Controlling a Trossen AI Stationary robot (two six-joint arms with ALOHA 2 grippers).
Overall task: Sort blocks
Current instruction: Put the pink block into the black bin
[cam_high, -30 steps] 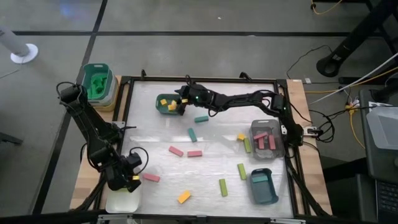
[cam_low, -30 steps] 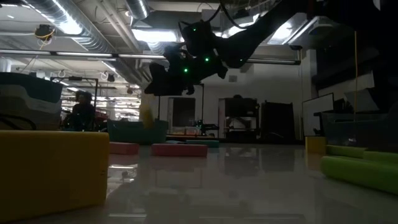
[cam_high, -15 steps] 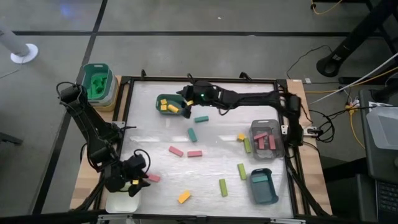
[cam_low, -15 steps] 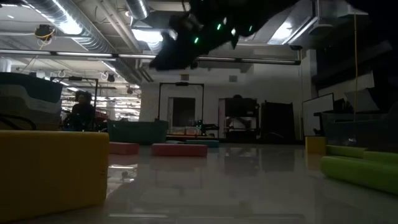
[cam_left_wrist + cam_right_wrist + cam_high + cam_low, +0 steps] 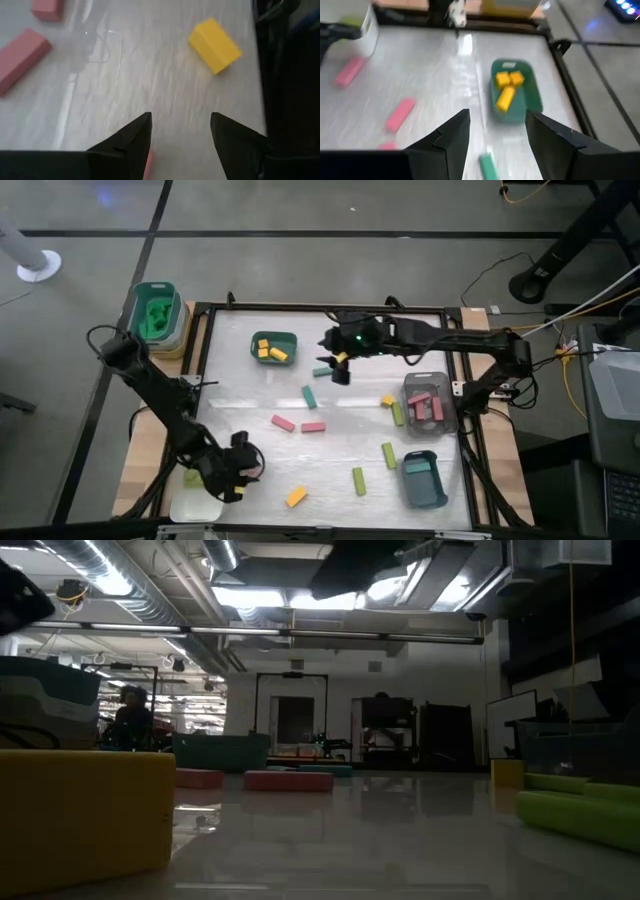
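I've got the left claw (image 5: 240, 470) down low near the front left corner of the counter (image 5: 340, 420), fingers partly open, nothing between them. Through its wrist camera I see bare counter between the fingertips, a yellow block (image 5: 215, 45) lying ahead, and two pink blocks (image 5: 22, 57) off to one side. A sliver of pink shows right beside one finger (image 5: 132, 142), but I can't tell whether they touch. The white tray (image 5: 195, 505) sits at the front left corner, just beside that claw.

The right claw (image 5: 338, 368) hangs over the back middle of the counter, fingers apart and empty. Its wrist camera looks across at the green tray (image 5: 515, 97) with three yellow pieces (image 5: 507, 87) lying inside, and a teal block (image 5: 489, 166) sits on the counter just ahead of the fingers.

From above, that green tray is toward the back left. Loose blocks are scattered across the middle: a teal bar (image 5: 309, 396), two pink bars (image 5: 298, 424), a yellow-orange one (image 5: 296, 496) near the front edge, and two lime green bars (image 5: 373, 468) toward the front right. The grey tray (image 5: 431, 403) on the right edge holds pink pieces, with a lime bar (image 5: 397, 413) and a small yellow cube (image 5: 388, 400) just beside it. The teal tray (image 5: 422, 479) sits at the front right corner.
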